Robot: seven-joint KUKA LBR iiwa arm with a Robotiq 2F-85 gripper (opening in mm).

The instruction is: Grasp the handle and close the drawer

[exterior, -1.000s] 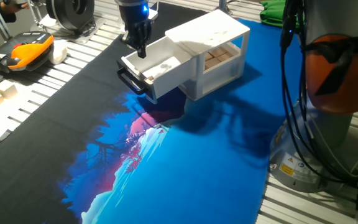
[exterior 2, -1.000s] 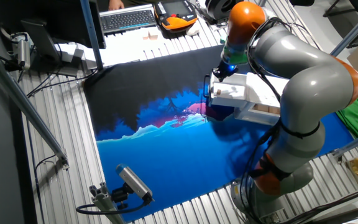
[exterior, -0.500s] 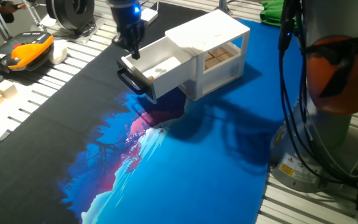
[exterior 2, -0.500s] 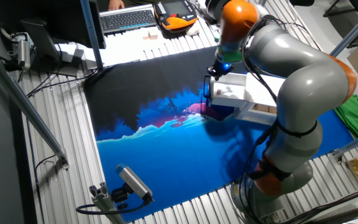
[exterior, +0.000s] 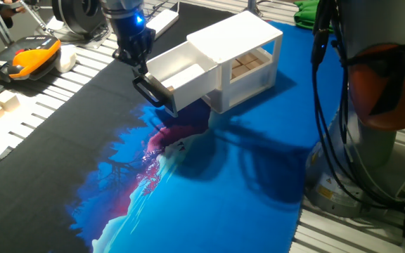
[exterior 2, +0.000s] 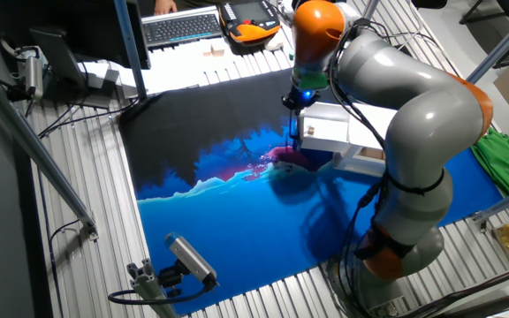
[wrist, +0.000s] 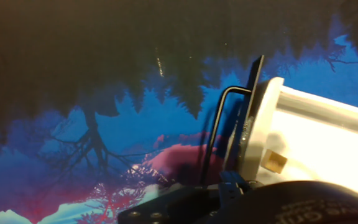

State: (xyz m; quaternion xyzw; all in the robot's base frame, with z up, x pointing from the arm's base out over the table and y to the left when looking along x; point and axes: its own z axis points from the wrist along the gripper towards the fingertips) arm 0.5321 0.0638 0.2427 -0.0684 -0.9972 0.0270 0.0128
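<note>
The white drawer (exterior: 181, 76) stands pulled out of the small white cabinet (exterior: 239, 41). Its black bar handle (exterior: 152, 93) crosses the front panel. My gripper (exterior: 139, 63) hangs just above and to the left of the handle, off the drawer's front edge, fingers drawn together and holding nothing. In the other fixed view the gripper (exterior 2: 292, 113) is over the handle (exterior 2: 292, 141). In the hand view the handle (wrist: 216, 134) runs in front of the drawer's front panel (wrist: 258, 134). A small wooden block (wrist: 276, 162) lies inside the drawer.
Wooden blocks (exterior: 245, 67) fill the cabinet's lower compartment. An orange and black device (exterior: 32, 56) and a small block (exterior: 5, 105) lie on the slatted table at the left. A keyboard (exterior 2: 182, 26) is at the far side. The arm's base (exterior: 368, 140) stands at the right.
My gripper has moved from above the open drawer out past its front panel, toward the left, and now hangs by the handle. The drawer has not moved.
</note>
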